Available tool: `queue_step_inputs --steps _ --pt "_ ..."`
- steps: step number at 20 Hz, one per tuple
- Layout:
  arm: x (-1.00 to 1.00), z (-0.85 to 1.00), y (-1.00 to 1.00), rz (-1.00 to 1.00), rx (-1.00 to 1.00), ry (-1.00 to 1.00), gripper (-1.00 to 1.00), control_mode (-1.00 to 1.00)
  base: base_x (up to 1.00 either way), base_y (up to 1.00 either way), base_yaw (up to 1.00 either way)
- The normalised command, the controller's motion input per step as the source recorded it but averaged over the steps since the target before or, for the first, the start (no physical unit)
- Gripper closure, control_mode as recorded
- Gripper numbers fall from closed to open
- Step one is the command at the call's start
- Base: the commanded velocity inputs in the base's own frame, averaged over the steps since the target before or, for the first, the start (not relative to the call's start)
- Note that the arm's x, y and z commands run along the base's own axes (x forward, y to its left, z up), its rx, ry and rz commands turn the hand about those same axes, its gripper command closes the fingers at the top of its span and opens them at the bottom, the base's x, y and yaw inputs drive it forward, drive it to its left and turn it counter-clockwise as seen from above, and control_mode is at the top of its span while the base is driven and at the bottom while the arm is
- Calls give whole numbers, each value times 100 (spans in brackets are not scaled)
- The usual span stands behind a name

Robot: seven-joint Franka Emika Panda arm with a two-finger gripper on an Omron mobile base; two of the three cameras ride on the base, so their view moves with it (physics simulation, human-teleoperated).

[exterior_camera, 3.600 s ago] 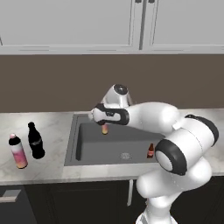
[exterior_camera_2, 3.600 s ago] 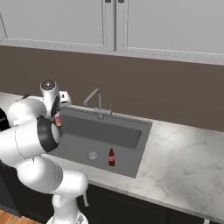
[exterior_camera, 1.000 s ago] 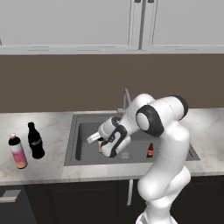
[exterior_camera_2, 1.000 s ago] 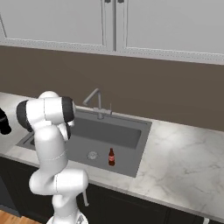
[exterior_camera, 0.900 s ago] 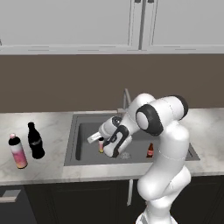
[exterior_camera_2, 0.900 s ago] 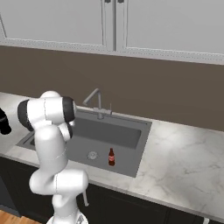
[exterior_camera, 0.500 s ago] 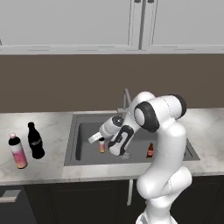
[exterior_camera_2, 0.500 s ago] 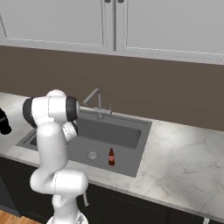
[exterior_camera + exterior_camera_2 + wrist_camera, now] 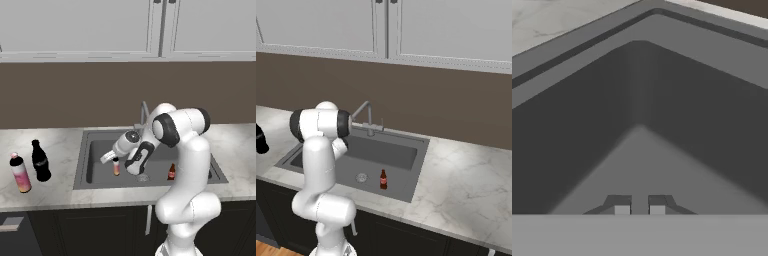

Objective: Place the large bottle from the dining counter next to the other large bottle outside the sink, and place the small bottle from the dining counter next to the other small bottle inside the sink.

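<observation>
Gripper (image 9: 114, 159) nearly closed, clamped on the small bottle (image 9: 116, 167), which hangs upright below it inside the sink (image 9: 95, 150). Versus a second ago the hand has barely moved and sits low over the floor; the bottle looks close to touching down, contact unclear. Other small bottle (image 9: 171, 171) stands well right of the gripper, past the drain. Judgement: release not yet due, more lowering needed. Left of the gripper, out on the counter, the large bottle (image 9: 20, 173) already stands beside the black bottle (image 9: 40, 161).
</observation>
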Motion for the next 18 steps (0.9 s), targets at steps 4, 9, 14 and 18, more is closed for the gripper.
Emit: queue_step_inputs --steps 4,9,14,18 --pt "-25 -57 16 -3 0 0 100 -100 0 0 0" --pt "-32 -39 14 -1 0 -5 100 -100 0 0 0" --pt "-10 3 8 0 -4 -16 100 -100 0 0 0" --pt "-21 -7 13 0 -7 -15 100 -100 0 0 0"
